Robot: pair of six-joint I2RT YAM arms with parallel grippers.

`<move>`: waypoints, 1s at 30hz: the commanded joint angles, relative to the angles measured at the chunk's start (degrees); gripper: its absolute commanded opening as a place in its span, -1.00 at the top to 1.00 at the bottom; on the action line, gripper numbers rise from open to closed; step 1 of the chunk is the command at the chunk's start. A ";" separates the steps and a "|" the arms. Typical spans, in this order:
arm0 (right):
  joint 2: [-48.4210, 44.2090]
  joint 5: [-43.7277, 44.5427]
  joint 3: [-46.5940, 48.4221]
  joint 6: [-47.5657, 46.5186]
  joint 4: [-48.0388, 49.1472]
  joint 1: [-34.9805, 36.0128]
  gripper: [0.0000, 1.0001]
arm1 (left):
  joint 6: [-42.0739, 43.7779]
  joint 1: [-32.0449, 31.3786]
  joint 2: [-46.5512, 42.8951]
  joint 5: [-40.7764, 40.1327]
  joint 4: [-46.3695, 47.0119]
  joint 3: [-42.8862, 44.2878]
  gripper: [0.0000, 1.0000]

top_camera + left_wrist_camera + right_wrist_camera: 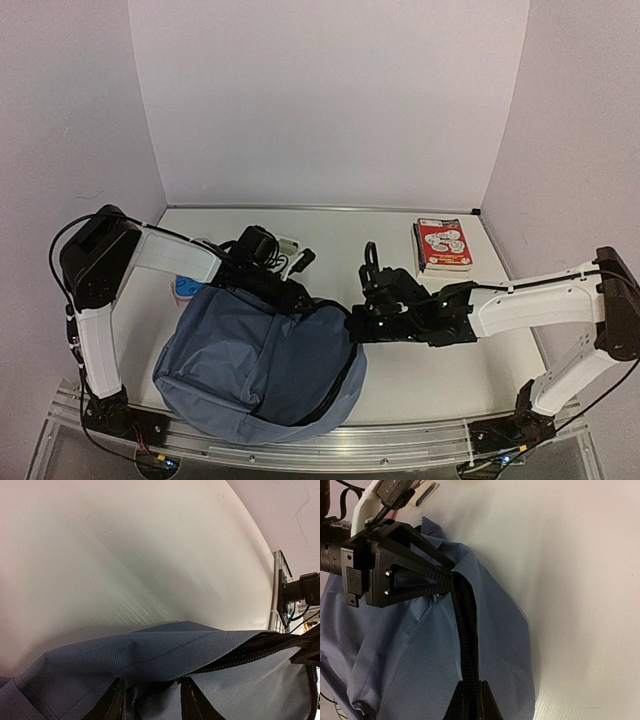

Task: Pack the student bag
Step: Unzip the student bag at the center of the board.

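On the white table (420, 385) the student bag (240, 370) slumps at the near left, its mouth turned toward the middle. The left gripper (292, 296) pinches a fold of blue cloth at the bag's upper rim. The right gripper (352, 326) is clamped tight on the zip edge (462, 630) opposite. A red-and-white book (442, 246) lies well apart at the far right. My worry is that the cloth is thin and slack, so pulling the rims apart could slip one pinch free and let the mouth fall closed, or drag the whole bag toward the near edge
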 commanded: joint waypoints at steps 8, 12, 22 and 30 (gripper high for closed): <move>-1.93 2.33 -0.08 0.34 0.95 0.17 1.00 | -0.40 0.13 2.18 6.01 2.98 1.49 0.66; -2.55 3.15 -0.45 0.61 0.94 0.12 1.00 | -0.60 0.20 -0.03 3.49 3.43 -0.19 0.92; -5.15 6.21 -2.16 2.03 -1.05 0.09 1.00 | -0.78 0.42 -5.44 -11.39 -2.34 -2.21 1.00; -6.65 8.30 -2.22 2.84 -2.95 0.12 1.00 | -1.76 1.53 -8.58 -17.75 -8.96 -2.61 1.00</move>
